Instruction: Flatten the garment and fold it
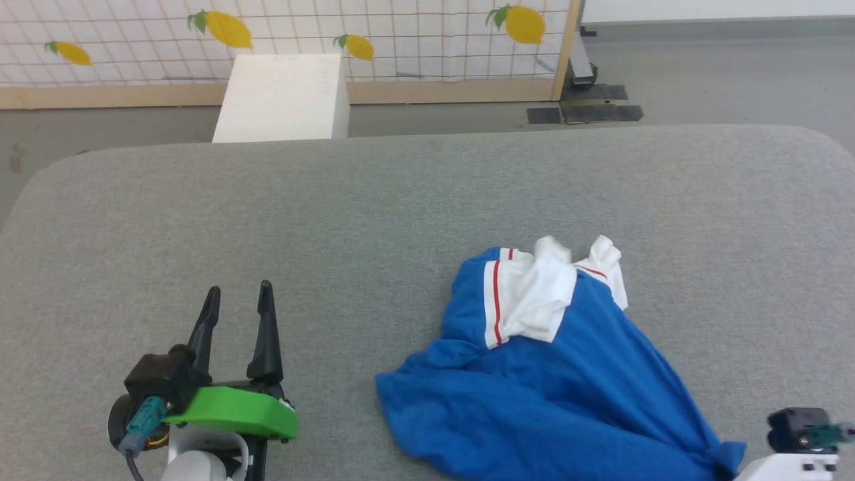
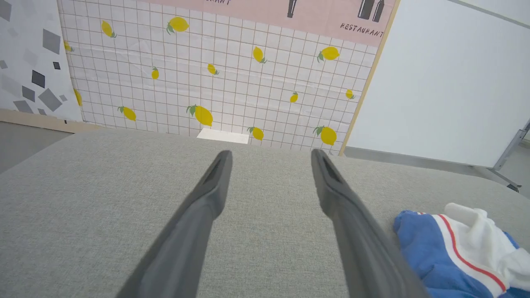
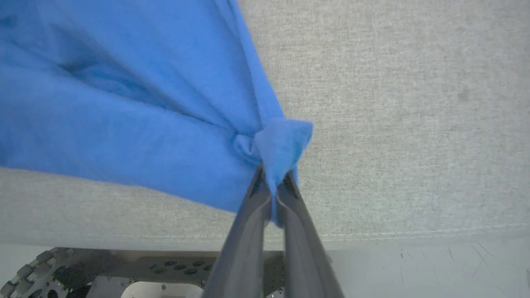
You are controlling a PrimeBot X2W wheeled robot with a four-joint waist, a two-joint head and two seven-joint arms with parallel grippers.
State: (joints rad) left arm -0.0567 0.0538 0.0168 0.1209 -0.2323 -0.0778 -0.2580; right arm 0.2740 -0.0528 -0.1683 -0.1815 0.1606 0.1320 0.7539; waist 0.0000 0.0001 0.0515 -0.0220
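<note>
The shirt point(image 1: 534, 374) is seen bunched at lower right on the worktop point(image 1: 401, 200), drawn diagonally down to a corner clamped in the right hand point(image 3: 273, 182). The left hand point(image 1: 240, 288), spread empty at lower left, is placed nearest its free left edge.

We take this for a robot test lab dressed as a set rather than a real home or eatery. The wall behind the grey cloth-covered counter point(image 1: 427, 200) is a printed backdrop point(image 1: 414, 27) of tiles and lemons in a wooden frame point(image 1: 564, 50), topped by a pink "RESTAURANT" banner point(image 2: 323, 16). Beside it we see a plain white partition board point(image 2: 447, 82) on a metal stand point(image 2: 510, 149), over bare grey floor point(image 1: 735, 73).
</note>
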